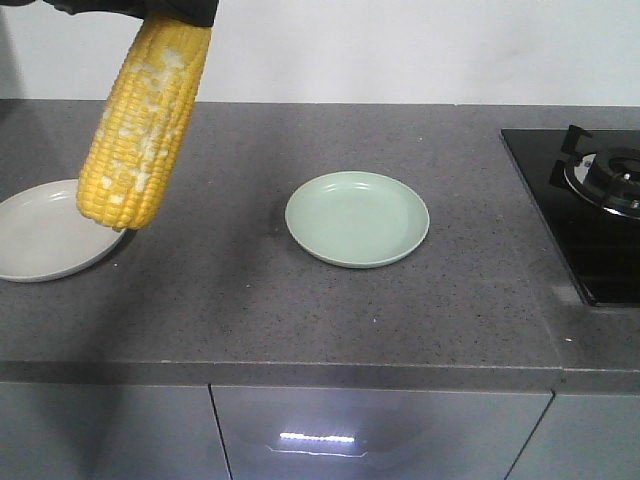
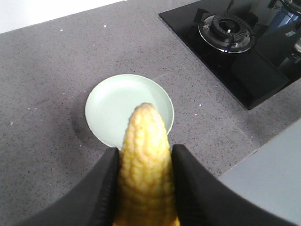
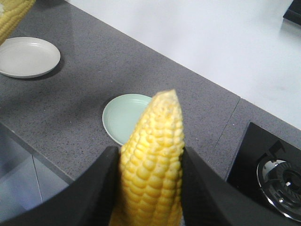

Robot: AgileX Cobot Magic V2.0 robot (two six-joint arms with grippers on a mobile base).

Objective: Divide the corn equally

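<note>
A yellow cob of corn (image 1: 140, 130) with whitish patches hangs in the air at the far left. Its lower end is over the right rim of a white plate (image 1: 40, 235), and my left gripper (image 1: 180, 12) is shut on its top. In the left wrist view the black fingers (image 2: 101, 188) clamp this cob (image 2: 143, 127), which points toward a pale green plate (image 2: 117, 101). My right gripper (image 3: 149, 149) is shut on a second cob of corn (image 3: 155, 136), held above the counter with the green plate (image 3: 123, 115) beyond its tip. Both plates are bare.
A black gas hob (image 1: 590, 200) with a burner (image 2: 230, 33) is set into the grey counter at the right. The green plate (image 1: 357, 218) lies mid-counter and the white plate (image 3: 28, 56) at the left. The counter's front edge (image 1: 300, 370) runs above grey cabinet fronts.
</note>
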